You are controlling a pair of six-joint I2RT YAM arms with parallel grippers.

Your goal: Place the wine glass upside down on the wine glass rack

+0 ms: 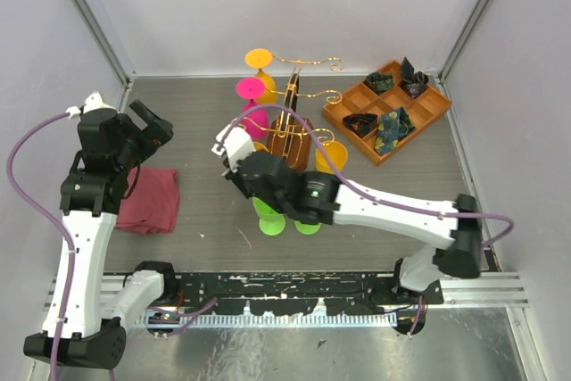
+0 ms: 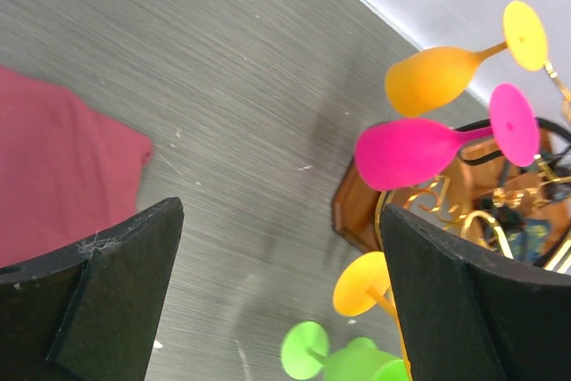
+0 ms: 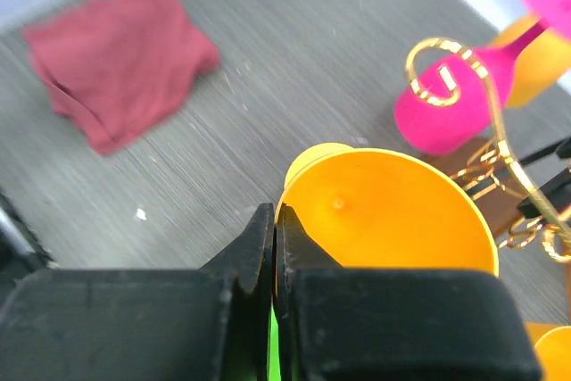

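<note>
Fingers of the right gripper (image 3: 274, 220) are pressed shut, and the rim of an orange wine glass (image 3: 384, 211) sits right at their tips, beside the gold wine glass rack (image 3: 446, 53). Left gripper (image 2: 278, 211) is wide open over the table (image 2: 223, 86), near a red cloth (image 2: 53, 176).

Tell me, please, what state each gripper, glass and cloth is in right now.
left gripper, open, empty.
right gripper, shut on a yellow glass rim; grip unclear.
pink glass, hanging upside down on wine glass rack.
orange glass, hanging upside down there too.
green glasses, on table, unracked.
red cloth, lying loosely folded on table.
</note>
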